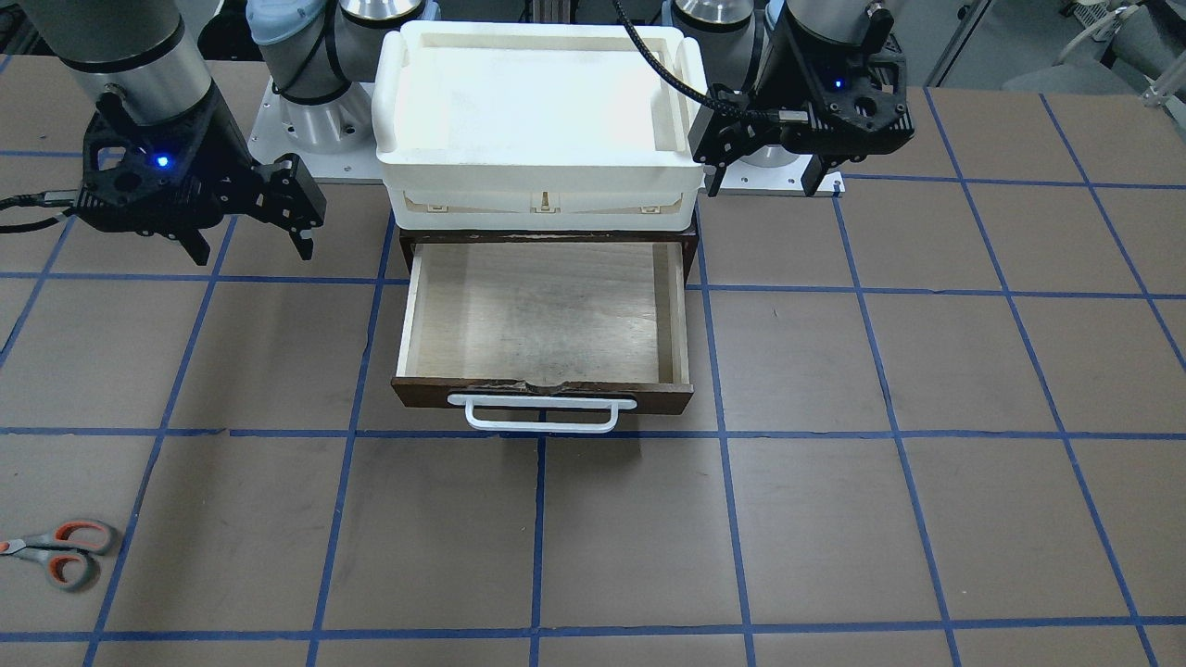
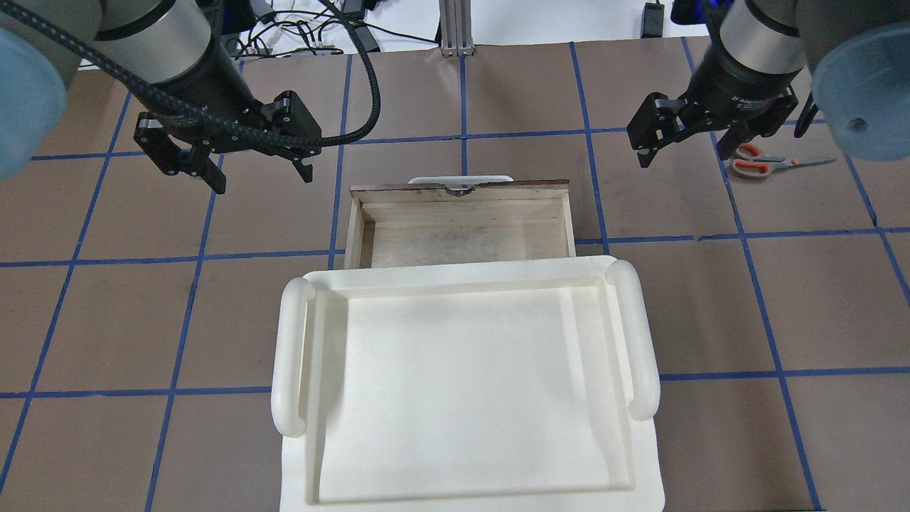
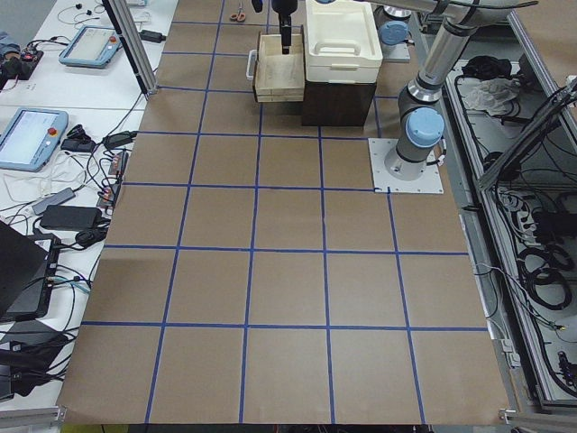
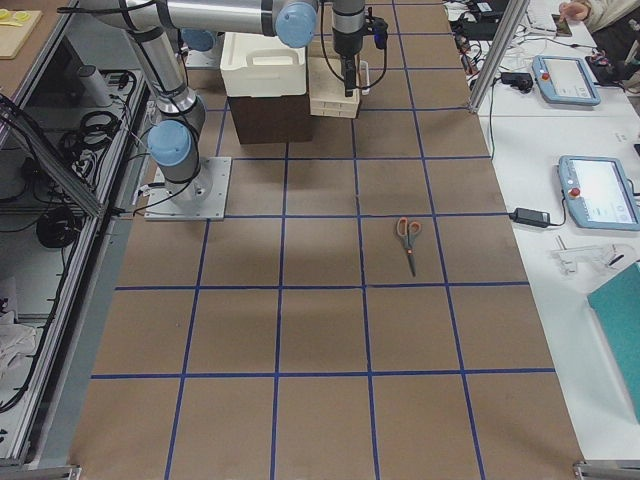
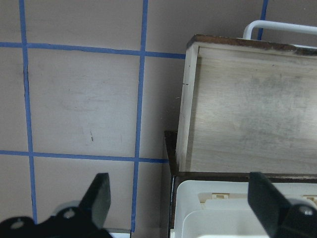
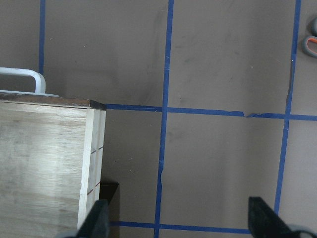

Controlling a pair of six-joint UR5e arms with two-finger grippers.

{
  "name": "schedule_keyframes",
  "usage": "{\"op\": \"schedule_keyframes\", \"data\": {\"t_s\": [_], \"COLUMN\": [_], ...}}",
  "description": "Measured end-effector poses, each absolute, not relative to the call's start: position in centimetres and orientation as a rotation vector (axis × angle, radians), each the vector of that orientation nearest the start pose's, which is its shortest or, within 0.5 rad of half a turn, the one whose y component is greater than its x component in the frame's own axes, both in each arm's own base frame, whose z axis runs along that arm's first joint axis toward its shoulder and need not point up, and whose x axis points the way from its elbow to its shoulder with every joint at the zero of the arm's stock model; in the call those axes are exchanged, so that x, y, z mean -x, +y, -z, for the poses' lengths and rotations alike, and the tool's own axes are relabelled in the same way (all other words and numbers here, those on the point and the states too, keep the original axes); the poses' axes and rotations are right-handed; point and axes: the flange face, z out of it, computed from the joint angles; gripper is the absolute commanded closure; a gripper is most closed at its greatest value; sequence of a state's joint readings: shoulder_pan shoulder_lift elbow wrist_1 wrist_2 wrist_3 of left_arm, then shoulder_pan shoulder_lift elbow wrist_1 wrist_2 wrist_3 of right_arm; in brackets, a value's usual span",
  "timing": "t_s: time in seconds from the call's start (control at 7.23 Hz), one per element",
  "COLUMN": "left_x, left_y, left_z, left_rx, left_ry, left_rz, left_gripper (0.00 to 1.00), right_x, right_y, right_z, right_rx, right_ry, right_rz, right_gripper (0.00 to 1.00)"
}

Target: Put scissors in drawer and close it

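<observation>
White tray [image 2: 291,355] nearest us, sits above rear of drawer [image 1: 542,315]. Drawer pulled out, nothing inside. Left pincer [image 2: 261,178] and right pincer [image 2: 682,155] both released, hovering either side of drawer. Scissors [image 1: 65,551] flat on bench [image 1: 834,509], well apart from drawer, right arm's side.

We judge risks:
- thin scissors slip from pinch
- release too near tray misses drawer
- off-centre push jams drawer

The drawer [image 1: 547,315] is seen pulled well out: dark brown front, chipped top edge, white bar handle [image 1: 542,414], pale plywood inside. The scissors [image 1: 57,553], grey handles lined orange-red, blades together, are laid flat on the worktop [image 1: 834,519], well apart from the drawer.
</observation>
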State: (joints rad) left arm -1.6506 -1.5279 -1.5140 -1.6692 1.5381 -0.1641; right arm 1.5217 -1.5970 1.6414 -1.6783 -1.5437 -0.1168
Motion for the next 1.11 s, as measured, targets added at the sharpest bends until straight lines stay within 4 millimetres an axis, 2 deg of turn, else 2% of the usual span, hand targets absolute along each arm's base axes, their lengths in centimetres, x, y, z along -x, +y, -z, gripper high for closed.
{"op": "schedule_keyframes", "data": {"t_s": [1.11], "left_x": [17.36], "left_y": [-45.95], "left_z": [-52.67], "left_rx": [0.134], "left_ry": [3.17], "left_rz": [-0.004], "left_gripper": [0.0], "right_x": [-10.53], "right_y": [-49.25], "right_z": [-47.1], "right_rx": [0.131], "right_ry": [3.16], "right_rz": [0.045], "right_gripper": [0.0]}}
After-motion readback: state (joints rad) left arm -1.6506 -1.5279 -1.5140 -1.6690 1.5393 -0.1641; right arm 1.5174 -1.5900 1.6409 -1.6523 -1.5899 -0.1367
